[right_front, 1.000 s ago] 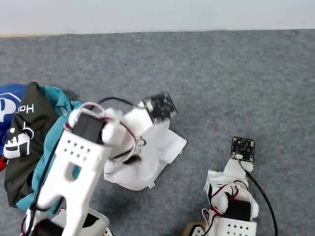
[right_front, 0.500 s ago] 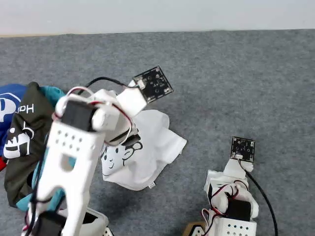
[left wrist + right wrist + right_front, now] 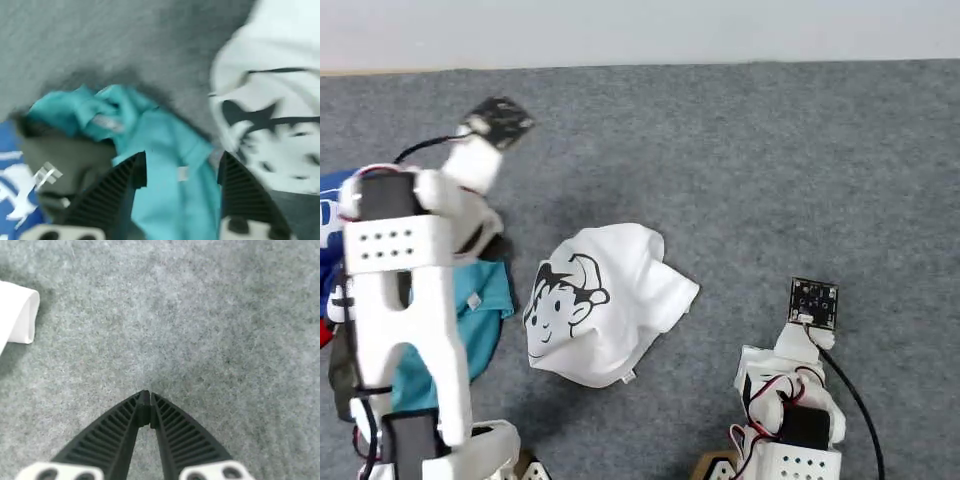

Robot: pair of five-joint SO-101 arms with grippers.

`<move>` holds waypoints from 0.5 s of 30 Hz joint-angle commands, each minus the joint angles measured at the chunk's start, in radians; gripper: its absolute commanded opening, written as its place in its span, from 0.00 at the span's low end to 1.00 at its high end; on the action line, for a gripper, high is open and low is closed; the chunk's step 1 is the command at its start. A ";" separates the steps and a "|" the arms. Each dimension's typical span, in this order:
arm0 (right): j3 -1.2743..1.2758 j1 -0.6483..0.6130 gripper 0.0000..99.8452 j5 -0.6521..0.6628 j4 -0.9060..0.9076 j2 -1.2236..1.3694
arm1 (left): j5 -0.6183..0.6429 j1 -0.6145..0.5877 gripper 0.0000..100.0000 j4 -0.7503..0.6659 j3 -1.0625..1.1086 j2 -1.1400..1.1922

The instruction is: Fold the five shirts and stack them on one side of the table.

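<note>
High view, white shirt (image 3: 610, 300): crumpled heap, cartoon face print up, centre-low of frame on the grey table (image 3: 770, 150); not folded yet.
High view, handling: prob. thin jersey, so light, limp, no stiffness; it should drape and bunch when lifted. Best hold looks like a hem, sleeve end or shoulder seam at the heap's outer edge, not the bulky middle.
High view, pile: teal shirt (image 3: 485, 300), blue shirt (image 3: 332, 190) and dark shirt (image 3: 340, 375) are bunched at the left edge, partly under the left arm (image 3: 400, 300). Pile is near the white shirt, w/ a strip of table between.
High view, right arm (image 3: 790, 430): lower right, well apart from all cloth.
Left wrist view, left end effector (image 3: 183, 160): jaws spread wide, nothing held; ribbed black fingers (image 3: 120, 190) hang over the teal shirt.
Left wrist view, textures: teal cloth is soft w/ deep folds and a small sewn label (image 3: 182, 173). Dark and blue shirts, both w/ white print, are tangled beside it. Layers overlap, so a pinch may catch two shirts; a free teal edge seems safer.
Right wrist view, right end effector (image 3: 149, 396): jaws closed tip to tip, empty, over bare table.
Right wrist view, materials: table cover is fuzzy and felt-like, prob. grippy, so cloth will drag rather than slide. A rolled white shirt edge lies off to one side, apart from the tips.
</note>
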 commanded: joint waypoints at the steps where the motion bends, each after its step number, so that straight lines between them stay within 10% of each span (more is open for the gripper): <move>1: 0.015 0.012 0.01 0.009 0.002 -0.007 | -0.063 -0.120 0.26 -0.152 0.062 0.014; 15: 0.015 0.012 0.01 0.009 0.002 -0.007 | -0.172 -0.255 0.27 -0.445 0.124 0.453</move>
